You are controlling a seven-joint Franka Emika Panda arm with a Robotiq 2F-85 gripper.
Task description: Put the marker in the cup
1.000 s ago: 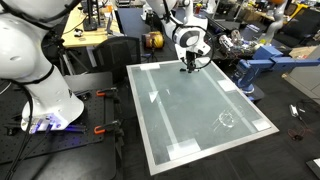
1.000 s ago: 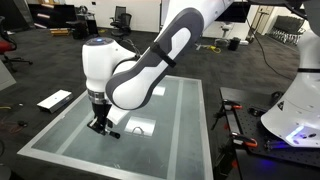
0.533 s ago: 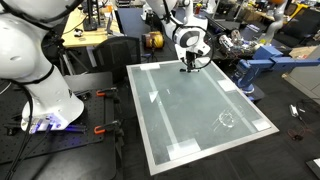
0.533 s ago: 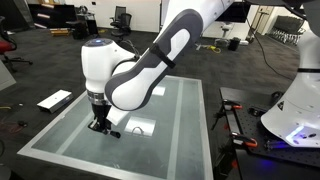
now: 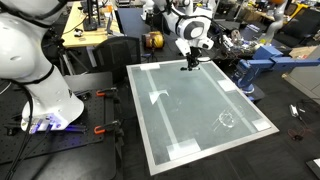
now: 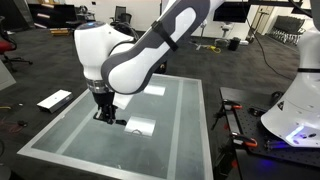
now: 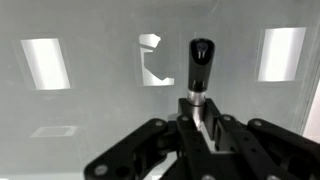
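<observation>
The dark marker (image 7: 199, 68) stands out from between my gripper's fingers in the wrist view, its cap end pointing away over the glass table. My gripper (image 7: 197, 112) is shut on it. In both exterior views the gripper (image 5: 188, 62) (image 6: 105, 113) hangs a little above the table's far end with the marker (image 6: 113, 121) sticking out sideways. The clear cup (image 5: 227, 120) shows as a faint whitish ring near the opposite corner of the table, far from the gripper. The cup does not show in the wrist view.
The glass table (image 5: 195, 110) has a pale frame and flat white rectangular patches (image 7: 44, 62) (image 7: 281, 52) on it. A white robot base (image 5: 40, 70) stands beside it. A blue stand (image 5: 258, 68) and cluttered desks lie behind. A white board (image 6: 54, 100) lies on the floor.
The gripper has risen from the table surface with the marker held in it. The arm's wrist has lifted and turned a little.
</observation>
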